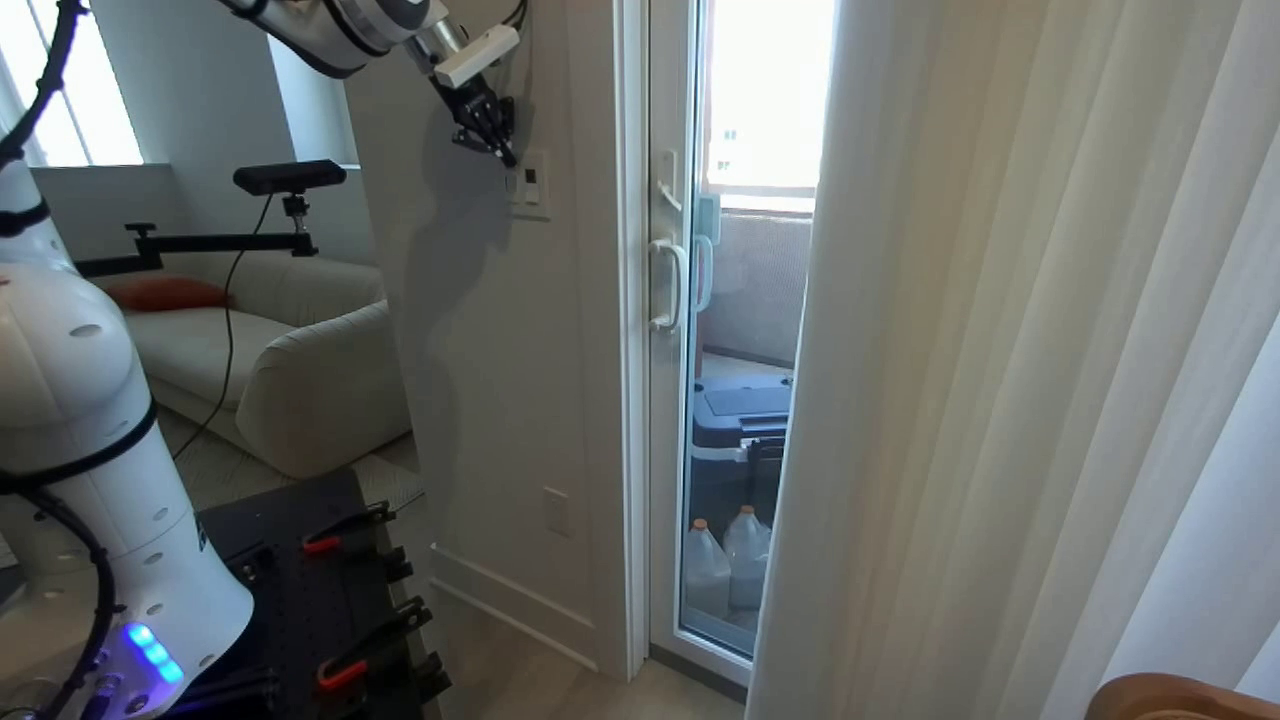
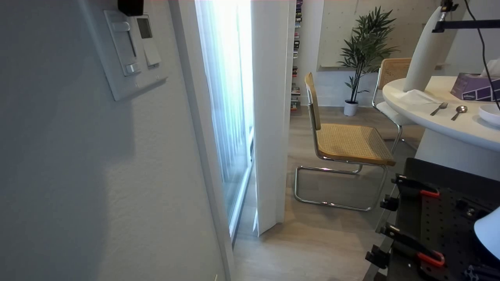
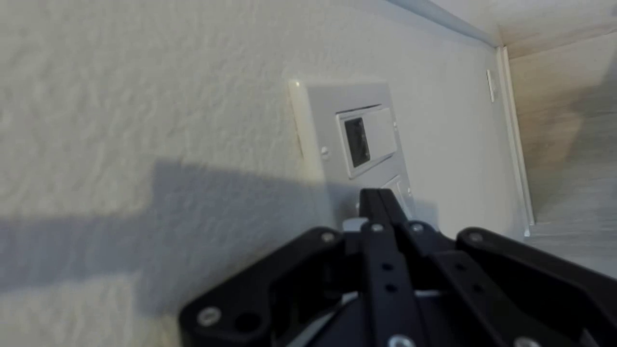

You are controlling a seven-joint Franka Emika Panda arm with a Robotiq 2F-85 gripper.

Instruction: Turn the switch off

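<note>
Black fingers (image 3: 371, 206) sitting together at the white switch (image 3: 371, 137)

Tips together, they are pointing at the upper end of the switch, by its slider (image 2: 124, 48); whether they are touching it, I cannot tell. In an exterior view the white arm (image 1: 330, 32) is slanting down from the upper left. The switch is sitting on a textured wall (image 3: 120, 96), well above a socket plate (image 1: 557, 511) near the floor (image 1: 490, 645). Alongside, a long curtain (image 1: 980, 350) is covering part of a glass door (image 1: 670, 470); past the wall's edge, a cream sofa (image 1: 330, 370) is resting. Farther off, a round worktop (image 2: 433, 119) is holding a purple tissue box (image 2: 466, 89), its lettering reading "Kleenex."
</note>
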